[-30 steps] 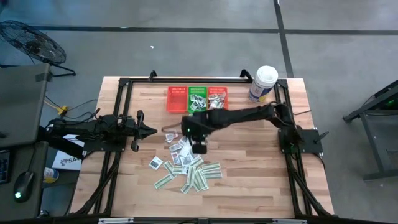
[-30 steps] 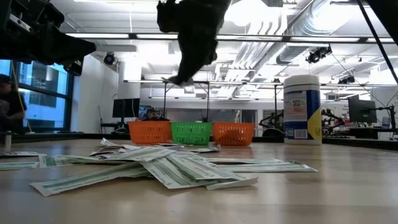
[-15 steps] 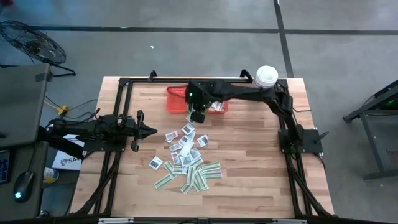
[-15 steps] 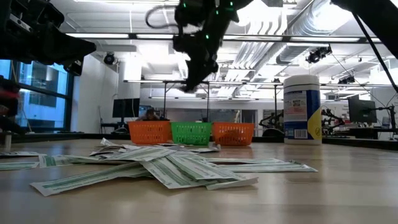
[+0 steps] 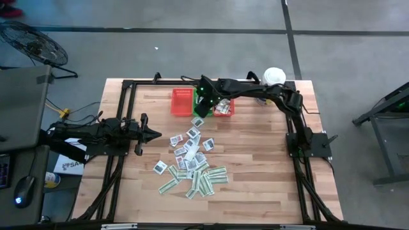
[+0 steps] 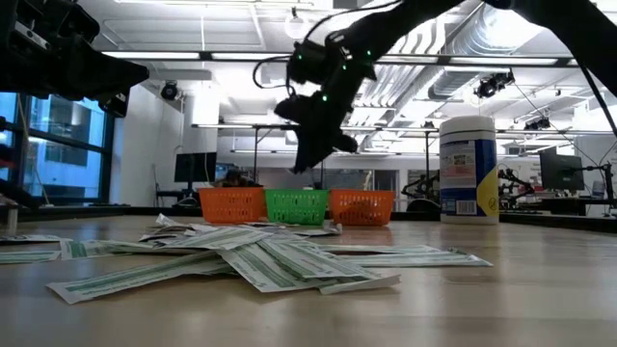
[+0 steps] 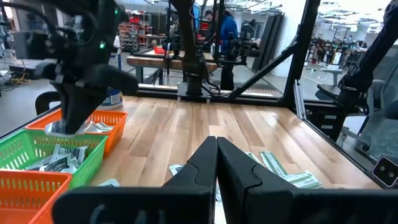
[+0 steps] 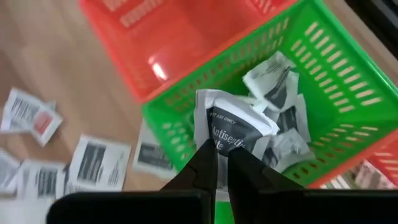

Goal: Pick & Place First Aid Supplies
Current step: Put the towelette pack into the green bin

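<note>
At the left of the high view the left gripper (image 5: 155,133) waits over the desk (image 5: 255,153), its jaws shut on nothing. Just right of it, in the frame's centre, the loose first aid supplies (image 5: 192,163) lie scattered on the wood, squarish white packets above, green-and-white strips below. In the upper centre stand an empty red basket (image 5: 181,101), a green basket (image 8: 348,93) holding white packets, and another red one. The right gripper (image 5: 203,110) hangs over the green basket, jaws pinched on a crumpled white packet (image 8: 233,127). At the upper right stands a white tub (image 5: 273,78).
</note>
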Motion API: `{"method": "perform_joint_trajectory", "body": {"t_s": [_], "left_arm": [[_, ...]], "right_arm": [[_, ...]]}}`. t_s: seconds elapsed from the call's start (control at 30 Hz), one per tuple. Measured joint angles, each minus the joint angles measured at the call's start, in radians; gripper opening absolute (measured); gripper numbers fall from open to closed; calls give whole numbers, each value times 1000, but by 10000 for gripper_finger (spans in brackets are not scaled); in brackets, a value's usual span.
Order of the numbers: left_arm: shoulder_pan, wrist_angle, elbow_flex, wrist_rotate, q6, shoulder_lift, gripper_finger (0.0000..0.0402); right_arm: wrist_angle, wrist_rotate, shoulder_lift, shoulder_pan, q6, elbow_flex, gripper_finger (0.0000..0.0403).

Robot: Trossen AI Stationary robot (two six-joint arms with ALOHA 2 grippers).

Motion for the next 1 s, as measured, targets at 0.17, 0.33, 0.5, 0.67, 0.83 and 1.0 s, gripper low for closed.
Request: {"method": "perform_joint_trajectory", "body": {"t_s": [0.17,0.33,0.5,0.67,0.83,1.0], "left_arm": [[0,0,0,0,0,0,1],[0,0,0,0,0,0,1],[0,0,0,0,0,0,1],[0,0,0,0,0,0,1],[0,0,0,0,0,0,1],[0,0,0,0,0,0,1]], "right_arm": [[67,1,0,-17,13,-65,15],[124,2,0,-25,32,-105,16],[148,-1,0,-27,32,-119,16],[149,-20,0,-27,12,-119,24],[149,-22,0,-27,-7,-119,44],[148,-22,0,-28,-9,-119,65]]}}
